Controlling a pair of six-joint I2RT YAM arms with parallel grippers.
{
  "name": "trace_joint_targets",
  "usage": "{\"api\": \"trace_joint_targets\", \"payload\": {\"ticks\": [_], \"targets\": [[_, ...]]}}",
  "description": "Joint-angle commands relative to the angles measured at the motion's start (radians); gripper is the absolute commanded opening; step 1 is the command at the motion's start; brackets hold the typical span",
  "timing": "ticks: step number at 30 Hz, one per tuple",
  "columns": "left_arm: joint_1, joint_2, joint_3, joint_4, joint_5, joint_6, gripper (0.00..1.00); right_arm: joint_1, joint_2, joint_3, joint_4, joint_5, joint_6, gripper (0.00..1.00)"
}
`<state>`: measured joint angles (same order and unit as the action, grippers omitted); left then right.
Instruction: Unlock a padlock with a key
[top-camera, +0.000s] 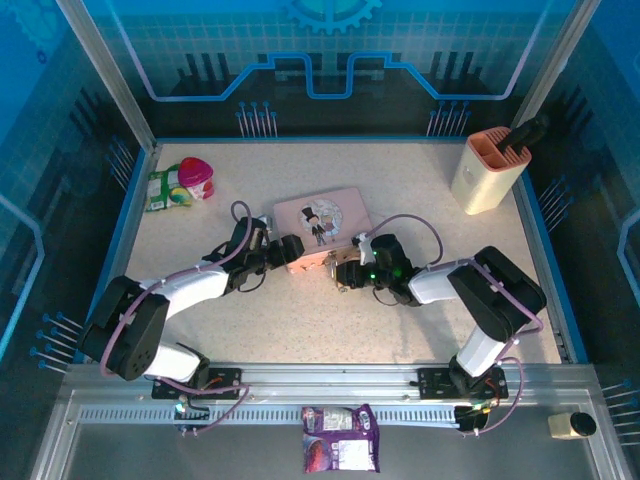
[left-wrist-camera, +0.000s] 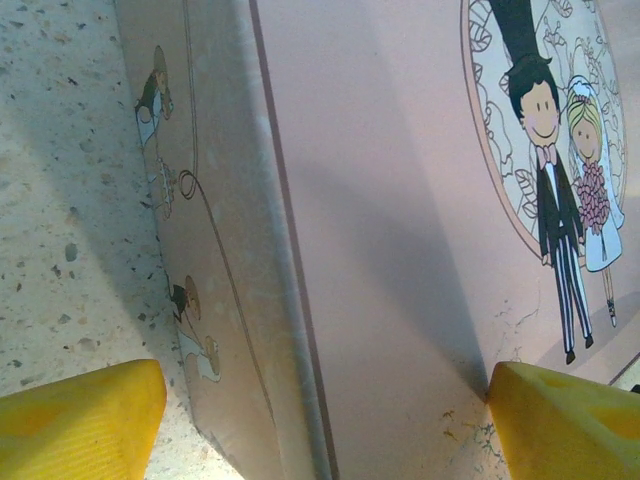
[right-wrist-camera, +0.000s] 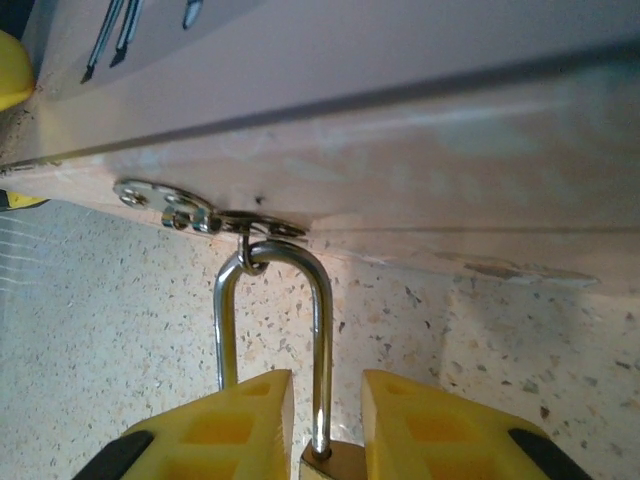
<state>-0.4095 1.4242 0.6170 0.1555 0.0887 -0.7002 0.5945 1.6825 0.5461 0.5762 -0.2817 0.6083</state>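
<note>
the brass padlock (right-wrist-camera: 321, 350) hangs by its silver shackle from the hasp (right-wrist-camera: 190, 212) on the pink tin (top-camera: 322, 222), mid-way across the bench (top-camera: 420, 200). the right pincer (right-wrist-camera: 328, 385) sits narrow around it; whether it truly grips, i cannot tell. the left pincer (left-wrist-camera: 325, 400) gapes wide astride the tin's corner, holding nothing.

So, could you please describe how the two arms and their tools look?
The left arm and right arm have white links between black joints, each trailed by a lilac cable. The left tool and right tool are black with blocky yellow fingers, recessed like a grid. A green light glows near the right wrist.
</note>
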Motion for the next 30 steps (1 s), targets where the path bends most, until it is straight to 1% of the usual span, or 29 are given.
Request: {"api": "trace_joint_targets", "payload": {"ticks": [1,5,14,18,21,24,30], "targets": [[0.008,0.015,0.026,0.018,0.028,0.007,0.85,-0.010,0.023,0.025,0.016,-0.026,-0.015,0.24],[0.008,0.032,0.028,0.017,0.027,0.008,0.85,-0.010,0.033,0.025,0.025,-0.023,-0.009,0.22],[0.009,0.048,0.021,0.035,0.032,-0.005,0.84,0.003,0.033,-0.002,0.086,0.005,0.045,0.08],[0.008,0.056,0.009,0.053,0.036,-0.026,0.84,0.036,0.023,-0.023,0.119,0.084,0.102,0.03],[0.008,0.061,-0.004,0.071,0.032,-0.052,0.84,0.058,0.020,-0.058,0.187,0.156,0.167,0.00],[0.006,0.066,-0.014,0.092,0.035,-0.072,0.84,0.073,0.026,-0.090,0.263,0.203,0.229,0.00],[0.003,0.076,-0.018,0.112,0.058,-0.094,0.82,0.099,0.064,-0.108,0.362,0.247,0.334,0.00]]}}
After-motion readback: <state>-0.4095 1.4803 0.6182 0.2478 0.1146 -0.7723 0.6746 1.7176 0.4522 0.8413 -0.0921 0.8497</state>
